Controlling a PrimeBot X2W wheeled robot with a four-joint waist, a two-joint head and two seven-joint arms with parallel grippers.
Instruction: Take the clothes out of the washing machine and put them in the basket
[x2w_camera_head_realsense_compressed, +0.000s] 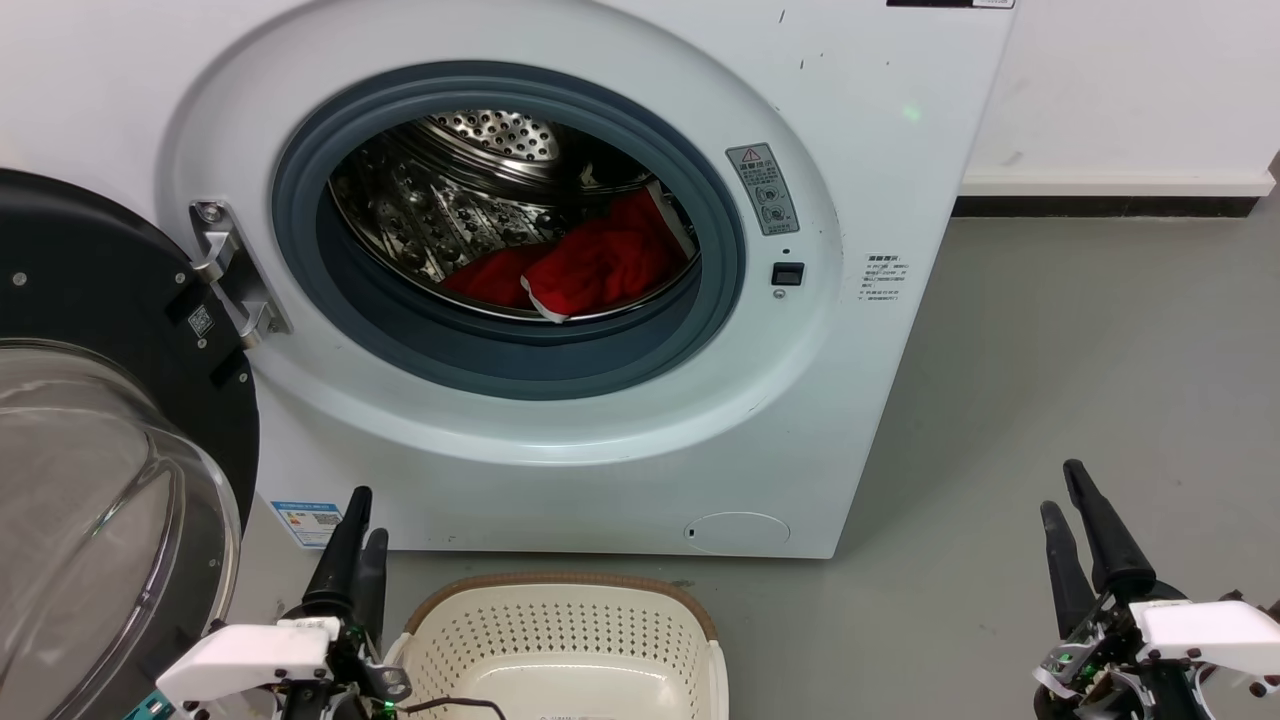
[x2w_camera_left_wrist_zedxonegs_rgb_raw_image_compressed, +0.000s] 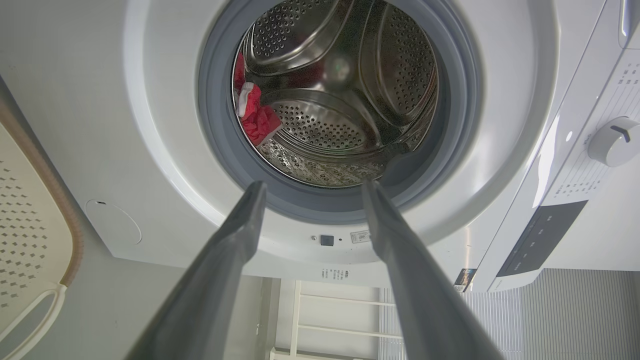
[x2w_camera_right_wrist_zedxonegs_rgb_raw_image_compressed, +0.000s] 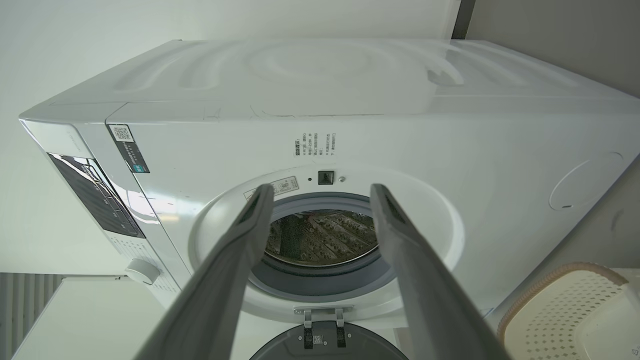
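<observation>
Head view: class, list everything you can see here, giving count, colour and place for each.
washing machine: one, white, centre, standing on the floor
door: one, black rim with clear glass, swung open at left
drum: one, perforated steel, inside the grey door ring
clothes: red heap with white trim, count unclear, low in the drum
basket: one, cream with brown rim, on the floor before the machine
floor: grey, right and front
wall: white, upper right
left claw: one, dark fingers, lower left
right claw: one, dark fingers, lower right
</observation>
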